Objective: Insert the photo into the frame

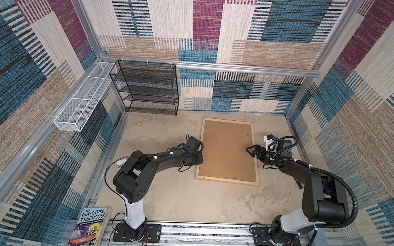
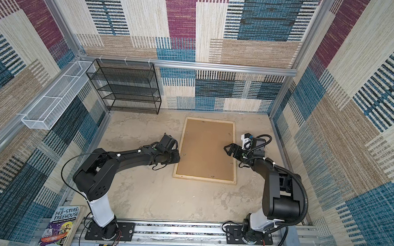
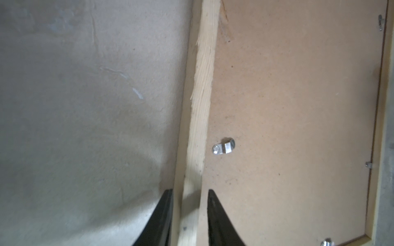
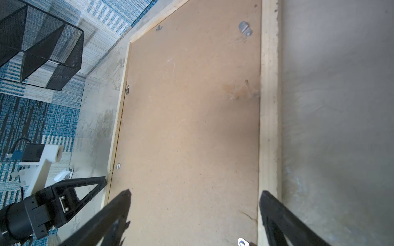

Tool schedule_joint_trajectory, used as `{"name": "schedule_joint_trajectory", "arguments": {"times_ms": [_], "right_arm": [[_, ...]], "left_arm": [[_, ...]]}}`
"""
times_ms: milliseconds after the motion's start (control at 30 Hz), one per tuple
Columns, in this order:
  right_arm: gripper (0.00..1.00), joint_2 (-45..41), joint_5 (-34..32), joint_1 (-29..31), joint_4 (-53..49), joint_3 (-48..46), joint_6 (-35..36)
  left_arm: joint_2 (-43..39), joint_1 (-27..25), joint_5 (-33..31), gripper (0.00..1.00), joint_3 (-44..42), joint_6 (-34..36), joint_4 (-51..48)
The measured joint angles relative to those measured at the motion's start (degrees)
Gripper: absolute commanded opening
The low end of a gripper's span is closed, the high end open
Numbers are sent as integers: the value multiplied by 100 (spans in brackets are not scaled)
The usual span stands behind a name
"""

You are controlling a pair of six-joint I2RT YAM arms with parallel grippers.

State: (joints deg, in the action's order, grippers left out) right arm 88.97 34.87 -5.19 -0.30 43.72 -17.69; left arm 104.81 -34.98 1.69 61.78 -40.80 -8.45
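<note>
Pale-wood frame [image 1: 227,180] lies back up on the table [image 1: 186,198], brown board [image 1: 227,151] filling it. Your left gripper [image 3: 189,191] straddles its left strip, jaws narrow, a gap showing on the board side. Your right gripper [image 4: 196,191] hangs spread wide over the right strip. Black rack [image 1: 146,90] stands behind

You have one frame [image 1: 226,180], one backing board [image 1: 227,151], a left tool [image 3: 189,191] and a right tool [image 4: 195,192], one mesh rack [image 1: 144,87], one wire basket [image 1: 79,107], one book [image 1: 89,227].
</note>
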Motion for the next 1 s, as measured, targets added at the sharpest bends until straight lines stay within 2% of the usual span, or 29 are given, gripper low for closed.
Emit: {"name": "schedule_joint_trajectory", "arguments": {"times_ms": [267,533,1000], "right_arm": [[92,155,-304,485,-125,107,17],[89,153,-514,525,-129,109,-15],[85,122,-546,535,-127,87,-9]], "left_arm": [[96,-7,-2,25,-20,-2,50],[50,-68,-83,14,-199,63,337],[-214,-81,-122,12,-529,94,431]]}}
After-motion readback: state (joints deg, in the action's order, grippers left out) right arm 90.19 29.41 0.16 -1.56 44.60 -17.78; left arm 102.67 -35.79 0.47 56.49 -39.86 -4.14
